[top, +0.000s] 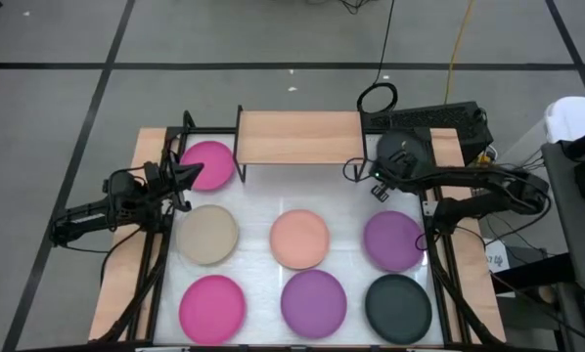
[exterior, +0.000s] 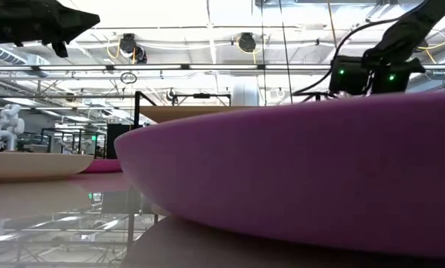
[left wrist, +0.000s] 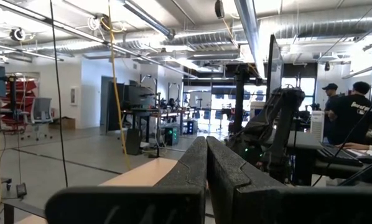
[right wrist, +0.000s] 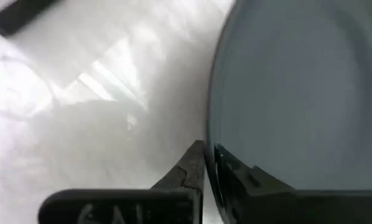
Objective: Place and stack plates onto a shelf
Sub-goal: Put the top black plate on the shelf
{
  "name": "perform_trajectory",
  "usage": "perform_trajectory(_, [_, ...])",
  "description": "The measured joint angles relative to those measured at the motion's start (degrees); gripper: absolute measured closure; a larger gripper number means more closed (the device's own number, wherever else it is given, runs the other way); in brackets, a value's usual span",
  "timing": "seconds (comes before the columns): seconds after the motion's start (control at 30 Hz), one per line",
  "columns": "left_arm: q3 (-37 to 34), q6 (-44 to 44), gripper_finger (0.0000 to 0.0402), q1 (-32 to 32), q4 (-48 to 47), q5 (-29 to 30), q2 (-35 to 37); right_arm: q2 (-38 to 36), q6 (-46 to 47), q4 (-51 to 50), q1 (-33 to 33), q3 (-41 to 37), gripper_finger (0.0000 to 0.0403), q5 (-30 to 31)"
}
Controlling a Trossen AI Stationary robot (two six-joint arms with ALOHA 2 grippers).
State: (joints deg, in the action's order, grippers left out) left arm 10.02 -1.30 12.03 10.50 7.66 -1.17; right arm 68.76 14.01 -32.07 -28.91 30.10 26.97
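The shelf [top: 297, 137] stands at the table's far side, its wooden top bare. Seven plates lie flat on the table: magenta [top: 209, 164], beige [top: 207, 235], peach [top: 300, 239], purple [top: 393, 240], magenta [top: 212, 305], purple [top: 314, 301] and dark [top: 398, 305]. My right gripper [top: 379, 181] is shut on a second dark plate [top: 402, 156] beside the shelf's right end. My left gripper [top: 193, 174] is shut and hangs above the far magenta plate's left edge. It is well off the table in the low view [exterior: 81, 18]. My right gripper pinches the dark plate's rim [right wrist: 212, 134] on its near-left side, one finger inside the rim and one outside. The fingers come from above, pointing down. The plate is about level. I cannot tell whether it is lifted clear.
Black frame rails and wooden strips run along both table sides [top: 151, 244]. Cables and a black box [top: 439, 119] lie past the shelf's right end. People sit at desks [left wrist: 354, 112] in the room beyond. Bare white table shows in front of the shelf [top: 292, 196].
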Motion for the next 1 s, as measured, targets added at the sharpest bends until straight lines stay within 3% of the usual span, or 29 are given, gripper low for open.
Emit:
perform_trajectory(0.33, [0.0,0.01,0.0398,0.0,0.0,0.0,0.0,-15.8,1.95,-0.68,0.07,0.61,0.0401,1.58])
perform_trajectory(0.57, [0.0,0.0,0.0398,0.0,0.0,0.0,0.0,-22.96,-6.17,4.62,0.27,6.49,0.0402,2.83])
perform_trajectory(0.73, [0.0,0.0,0.0398,-0.02,0.0,0.0,0.01,-23.21,-14.72,12.49,3.95,13.87,0.0402,1.85])
perform_trajectory(1.0, [0.0,0.01,0.0398,0.0,0.0,0.0,0.02,-15.46,-25.5,21.06,14.53,22.88,0.0402,-9.67])
